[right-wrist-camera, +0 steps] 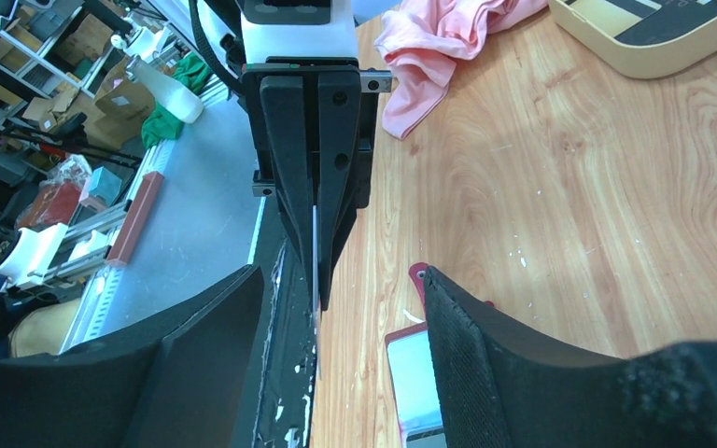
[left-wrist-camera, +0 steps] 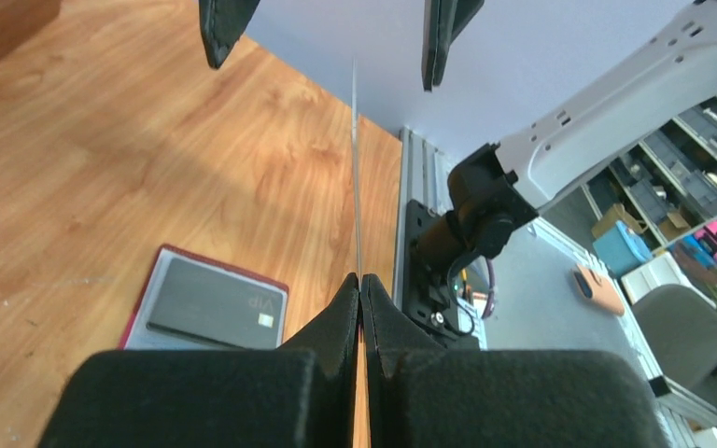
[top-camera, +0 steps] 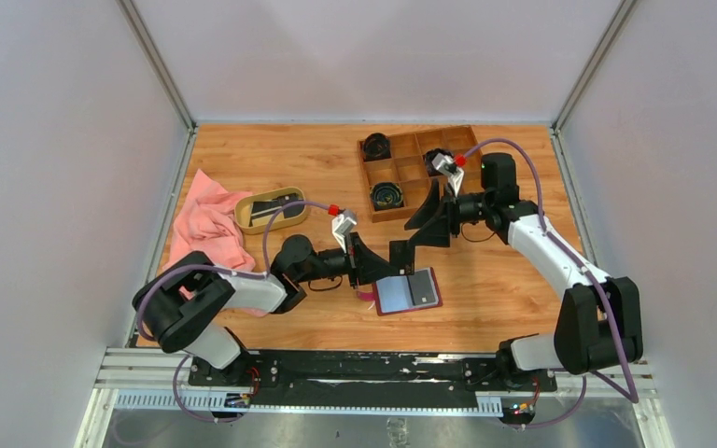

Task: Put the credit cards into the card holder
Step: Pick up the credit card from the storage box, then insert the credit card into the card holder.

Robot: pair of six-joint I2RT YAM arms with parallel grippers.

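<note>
Between the clamped jaws of the left gripper [left-wrist-camera: 361, 282] stood a credit card [left-wrist-camera: 355, 168] edge-on, its far end inside the parted jaws of the right gripper [left-wrist-camera: 327, 65], seemingly for regripping; below lay the open card holder [top-camera: 392, 295].

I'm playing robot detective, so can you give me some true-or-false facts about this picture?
1. The left gripper pinches a card. True.
2. The right gripper is shut. False: its jaws stand open on either side of the card.
3. The wallet lies closed. False: it is open, with a dark card in it.
4. A pink cloth lies beside the dish. True.
5. The dish is empty. False: dark cards lie in it.
</note>
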